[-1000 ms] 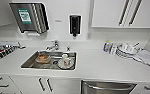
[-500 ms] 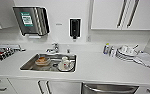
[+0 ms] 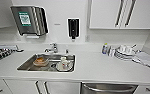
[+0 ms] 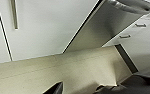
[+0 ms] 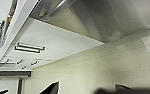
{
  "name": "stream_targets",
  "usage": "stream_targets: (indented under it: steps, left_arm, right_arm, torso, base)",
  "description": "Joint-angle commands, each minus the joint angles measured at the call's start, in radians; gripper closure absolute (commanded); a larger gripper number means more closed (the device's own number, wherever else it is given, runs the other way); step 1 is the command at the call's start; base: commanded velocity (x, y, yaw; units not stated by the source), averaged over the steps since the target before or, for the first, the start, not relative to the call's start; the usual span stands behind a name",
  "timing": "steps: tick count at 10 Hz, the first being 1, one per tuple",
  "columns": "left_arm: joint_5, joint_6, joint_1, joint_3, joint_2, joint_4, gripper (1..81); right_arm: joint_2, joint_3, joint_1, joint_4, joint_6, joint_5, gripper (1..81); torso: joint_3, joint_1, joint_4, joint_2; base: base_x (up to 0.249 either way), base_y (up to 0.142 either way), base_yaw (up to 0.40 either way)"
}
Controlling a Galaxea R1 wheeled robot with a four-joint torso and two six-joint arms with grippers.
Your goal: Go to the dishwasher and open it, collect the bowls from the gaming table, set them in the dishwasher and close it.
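The dishwasher (image 3: 108,88) sits under the white counter at the lower edge of the head view, right of the sink. Its steel front is closed, with the bar handle (image 3: 109,87) across the top. The left wrist view shows the steel door (image 4: 103,27) and its handle (image 4: 131,6) from low down, above the pale floor. From the right wrist view the same door (image 5: 111,17) and bar handle (image 5: 58,8) appear close by. Dark parts of my left gripper (image 4: 86,90) and right gripper (image 5: 91,90) edge those views. The gaming table and the bowls are out of view.
The steel sink (image 3: 24,65) holds dirty dishes, with a tap behind it. Stacked plates and cups (image 3: 124,52) stand at the right of the counter (image 3: 98,67), and a dish rack (image 3: 1,53) at the left. White cabinet doors (image 3: 28,87) flank the dishwasher, with wall cupboards above.
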Motion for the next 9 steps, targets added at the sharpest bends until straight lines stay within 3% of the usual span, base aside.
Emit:
stream_targets:
  steps: [1, 2, 3, 4, 5, 7, 9]
  left_arm:
    - [0.021, -0.003, -0.075, 0.017, -0.049, -0.006, 1.0]
    - [0.021, -0.003, -0.075, 0.017, -0.05, -0.006, 1.0]
    - [0.021, -0.003, -0.075, 0.017, -0.054, -0.006, 1.0]
    - [0.021, -0.003, -0.075, 0.017, -0.055, -0.006, 1.0]
    - [0.021, -0.003, -0.075, 0.018, -0.057, -0.006, 1.0]
    - [0.019, -0.003, -0.075, 0.017, -0.052, -0.006, 1.0]
    - [0.017, -0.003, -0.075, 0.017, -0.049, -0.005, 1.0]
  right_arm:
    - [-0.048, 0.054, 0.125, 0.012, 0.005, -0.039, 1.0]
    - [-0.051, 0.065, 0.143, 0.016, 0.005, -0.039, 1.0]
    - [-0.054, 0.074, 0.162, 0.021, 0.006, -0.039, 1.0]
    - [-0.054, 0.079, 0.187, 0.022, 0.017, -0.04, 1.0]
    - [-0.053, 0.077, 0.219, 0.027, 0.057, -0.048, 1.0]
    - [-0.031, 0.077, 0.311, 0.026, 0.127, -0.149, 1.0]
    - [0.021, 0.041, 0.354, 0.024, 0.214, -0.163, 1.0]
  torso:
    - [-0.09, 0.062, 0.0, -0.095]
    - [-0.029, 0.084, 0.0, -0.131]
    - [-0.056, 0.041, 0.0, -0.065]
    - [-0.063, 0.051, 0.0, -0.081]
    - [-0.072, 0.056, 0.0, -0.089]
    - [-0.074, 0.058, 0.0, -0.092]
    - [-0.075, 0.058, 0.0, -0.092]
  base:
    - [0.0, 0.0, 0.0]
    - [0.0, 0.0, 0.0]
    - [0.0, 0.0, 0.0]
    - [0.0, 0.0, 0.0]
    - [0.0, 0.0, 0.0]
    - [0.0, 0.0, 0.0]
    - [0.0, 0.0, 0.0]
